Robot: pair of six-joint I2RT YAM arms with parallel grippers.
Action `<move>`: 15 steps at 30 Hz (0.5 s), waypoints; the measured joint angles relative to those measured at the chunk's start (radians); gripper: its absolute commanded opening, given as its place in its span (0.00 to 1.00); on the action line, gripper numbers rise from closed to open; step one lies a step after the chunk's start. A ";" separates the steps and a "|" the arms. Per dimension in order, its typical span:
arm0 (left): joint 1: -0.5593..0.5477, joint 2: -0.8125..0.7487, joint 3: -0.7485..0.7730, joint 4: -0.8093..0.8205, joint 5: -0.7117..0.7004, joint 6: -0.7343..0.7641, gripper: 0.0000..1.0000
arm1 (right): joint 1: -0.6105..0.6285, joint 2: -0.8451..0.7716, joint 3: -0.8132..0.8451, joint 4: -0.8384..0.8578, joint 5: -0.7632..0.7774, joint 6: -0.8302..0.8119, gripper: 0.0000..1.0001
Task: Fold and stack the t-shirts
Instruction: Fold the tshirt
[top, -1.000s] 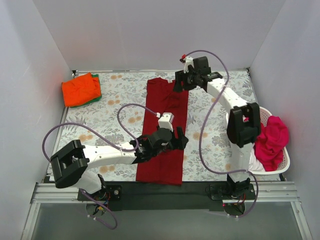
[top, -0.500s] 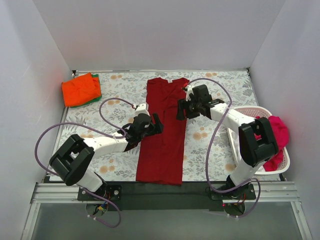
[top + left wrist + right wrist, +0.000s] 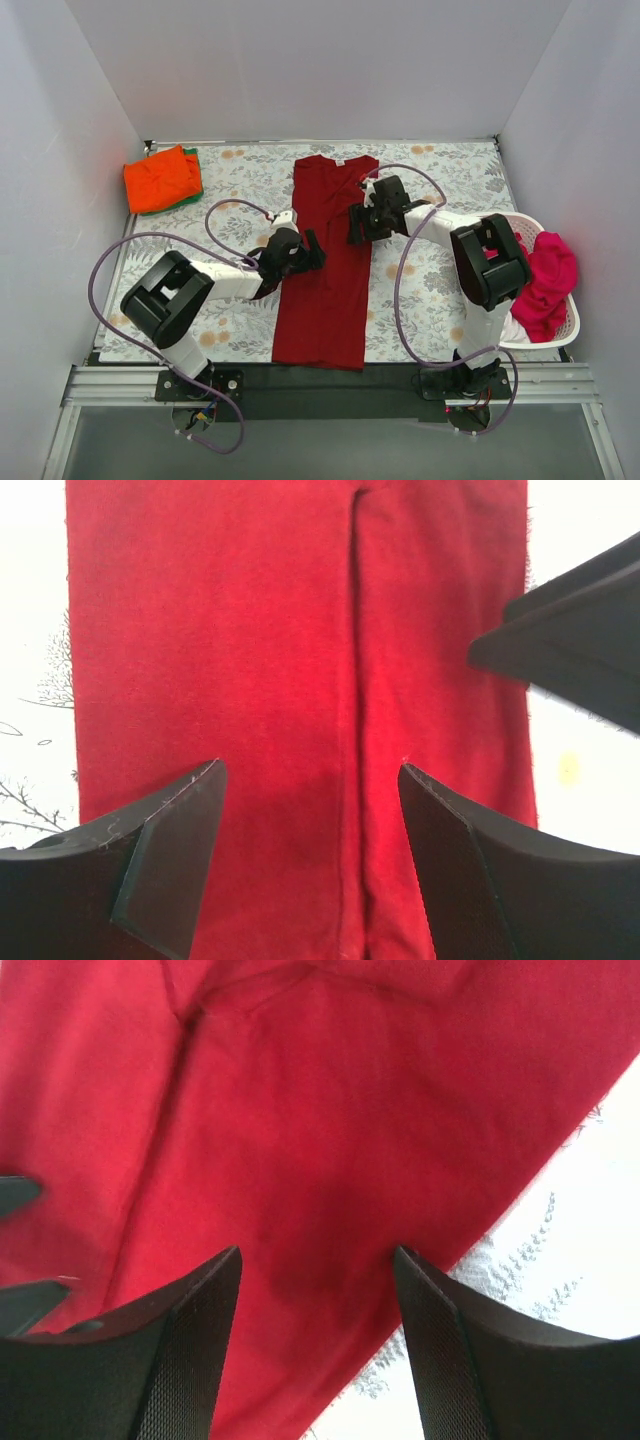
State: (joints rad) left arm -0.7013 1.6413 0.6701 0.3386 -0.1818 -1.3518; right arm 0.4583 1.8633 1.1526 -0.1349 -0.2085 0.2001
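I'm holding my left gripper and right gripper spread wide, grabbing nothing, over opposite edges of the crimson t-shirt that's lying as a long strip mid-frame.

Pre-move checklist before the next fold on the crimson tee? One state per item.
1. The left gripper is open, nothing between its jaws: ok.
2. The right gripper is open, nothing between its jaws: ok.
3. The crimson t-shirt lies flat as a long strip, sides folded in: ok.
4. Grippers sit at opposite long edges of it, the right one a little farther up the strip: ok.
5. Fingertips touching the cloth: cannot tell.
6. Stack spot, with the folded orange t-shirt on the green t-shirt at the far left corner, apart from the crimson one: ok.
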 measured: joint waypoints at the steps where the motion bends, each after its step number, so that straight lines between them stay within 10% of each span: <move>1: 0.004 0.013 0.000 0.008 0.005 -0.002 0.65 | 0.000 0.021 0.015 0.003 -0.005 0.003 0.57; 15: 0.079 0.136 0.072 0.129 0.098 -0.025 0.64 | -0.005 0.191 0.237 0.012 0.012 0.003 0.57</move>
State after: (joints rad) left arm -0.6220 1.7771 0.7418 0.4675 -0.0834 -1.3766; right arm 0.4530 2.0544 1.3895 -0.1230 -0.1963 0.2028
